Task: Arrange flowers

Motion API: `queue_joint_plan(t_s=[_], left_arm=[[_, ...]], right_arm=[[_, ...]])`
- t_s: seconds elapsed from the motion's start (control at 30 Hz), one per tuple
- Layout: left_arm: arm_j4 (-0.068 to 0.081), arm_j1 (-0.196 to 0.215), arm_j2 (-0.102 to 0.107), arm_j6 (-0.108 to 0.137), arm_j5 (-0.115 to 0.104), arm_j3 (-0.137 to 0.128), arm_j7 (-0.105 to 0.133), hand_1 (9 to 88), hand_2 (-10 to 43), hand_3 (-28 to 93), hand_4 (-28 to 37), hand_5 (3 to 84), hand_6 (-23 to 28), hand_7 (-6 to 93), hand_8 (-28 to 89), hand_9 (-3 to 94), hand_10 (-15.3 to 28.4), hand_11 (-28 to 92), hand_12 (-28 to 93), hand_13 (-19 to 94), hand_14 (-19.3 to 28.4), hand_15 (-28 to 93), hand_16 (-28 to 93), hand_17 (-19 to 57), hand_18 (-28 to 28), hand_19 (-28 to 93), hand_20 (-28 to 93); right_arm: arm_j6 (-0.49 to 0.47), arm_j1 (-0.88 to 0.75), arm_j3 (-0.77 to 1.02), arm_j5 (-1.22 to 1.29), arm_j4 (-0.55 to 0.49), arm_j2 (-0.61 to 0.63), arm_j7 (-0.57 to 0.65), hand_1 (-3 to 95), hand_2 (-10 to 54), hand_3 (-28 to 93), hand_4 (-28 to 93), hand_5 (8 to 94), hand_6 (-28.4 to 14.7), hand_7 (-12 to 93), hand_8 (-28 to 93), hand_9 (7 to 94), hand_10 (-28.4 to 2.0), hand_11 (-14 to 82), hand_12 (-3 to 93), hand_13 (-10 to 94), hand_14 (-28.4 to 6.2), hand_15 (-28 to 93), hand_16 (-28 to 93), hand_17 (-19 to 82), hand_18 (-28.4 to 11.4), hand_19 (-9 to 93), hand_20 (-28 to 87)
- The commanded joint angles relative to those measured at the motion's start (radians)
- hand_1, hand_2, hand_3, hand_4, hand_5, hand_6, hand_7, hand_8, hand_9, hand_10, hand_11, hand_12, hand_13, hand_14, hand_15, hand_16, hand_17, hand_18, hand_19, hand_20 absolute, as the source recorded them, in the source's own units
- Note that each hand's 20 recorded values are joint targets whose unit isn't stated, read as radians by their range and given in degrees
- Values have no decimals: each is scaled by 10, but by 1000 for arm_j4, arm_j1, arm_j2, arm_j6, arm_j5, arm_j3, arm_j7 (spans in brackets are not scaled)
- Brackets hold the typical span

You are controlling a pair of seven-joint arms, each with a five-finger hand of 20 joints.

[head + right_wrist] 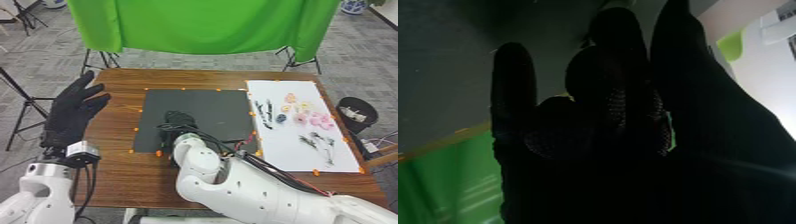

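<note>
Head view: left hand (69, 117) points forward, fingers extended.

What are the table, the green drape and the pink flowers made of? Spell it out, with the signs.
The table looks like wood or wood-look laminate, smooth, with streaky brown grain. The green drape is probably matt cloth, since it hangs in soft folds. The pink flowers look pale and soft-edged; fabric, paper or real petals, I can't tell which.
</note>
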Motion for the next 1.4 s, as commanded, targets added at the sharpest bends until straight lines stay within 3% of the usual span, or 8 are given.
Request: queue_joint_plan(t_s=[0.03,0.17,0.33,0.57,0.87,1.13,1.2,1.4], left_arm=[[-26,75,7,22,-6,-62,5,326,87,626,-182,344,81,116,-84,311,173,253,116,206,236,509,-84,-105,221,435,83],[-38,127,17,35,-22,-94,23,325,88,625,-185,347,81,121,-85,321,179,248,119,211,243,515,-80,-106,222,439,80],[-54,209,48,65,-72,-126,102,314,85,622,-196,351,80,122,-86,327,179,244,126,209,246,517,-79,-107,221,441,74],[-61,312,-5,107,-17,-169,110,273,81,605,-232,346,74,120,-85,311,170,233,131,191,236,501,-81,-113,209,423,69],[-73,409,-74,123,1,-192,140,221,74,596,-278,341,68,111,-81,307,164,234,139,180,224,492,-64,-122,187,388,99],[-86,425,-44,149,-47,-165,182,221,72,602,-282,341,67,107,-80,306,166,235,138,173,221,502,-68,-131,174,367,119],[-87,415,-29,159,-44,-152,172,222,72,603,-282,341,68,106,-80,305,166,235,137,171,220,502,-70,-131,174,364,125],[-95,405,-30,211,49,-144,96,230,74,606,-283,340,69,103,-79,298,166,236,134,161,214,500,-75,-135,167,356,132]], right_arm=[[100,123,-119,-27,-54,57,48,440,-95,744,-142,767,-43,346,205,761,-160,564,331,759,-111,826,218,294,-244,730,181],[123,168,-144,-11,-110,94,28,397,-95,754,-121,755,-56,349,202,745,-180,592,302,748,-120,839,210,292,-254,735,189],[110,193,-156,3,-154,135,1,357,-79,769,-115,738,-68,348,190,726,-190,603,290,734,-126,846,205,281,-267,735,190],[-64,121,-56,86,-266,217,-55,314,-22,747,-152,673,-100,346,-91,656,-221,594,272,673,-150,844,180,245,-283,722,173],[-195,14,95,111,-435,352,-93,309,-15,717,-182,582,-131,285,-96,572,-240,564,248,597,-185,809,153,226,-284,709,172],[-148,-127,237,78,-550,492,-71,311,-14,715,-183,583,-135,275,-91,573,-245,559,241,596,-189,807,146,227,-284,709,172],[-147,-178,292,55,-574,523,-65,313,-15,716,-183,584,-135,274,-90,573,-245,559,241,600,-189,807,145,229,-284,712,173],[-135,-346,491,48,-635,610,-15,316,-16,716,-184,586,-137,269,-88,575,-245,557,242,614,-184,818,148,233,-284,716,172]])
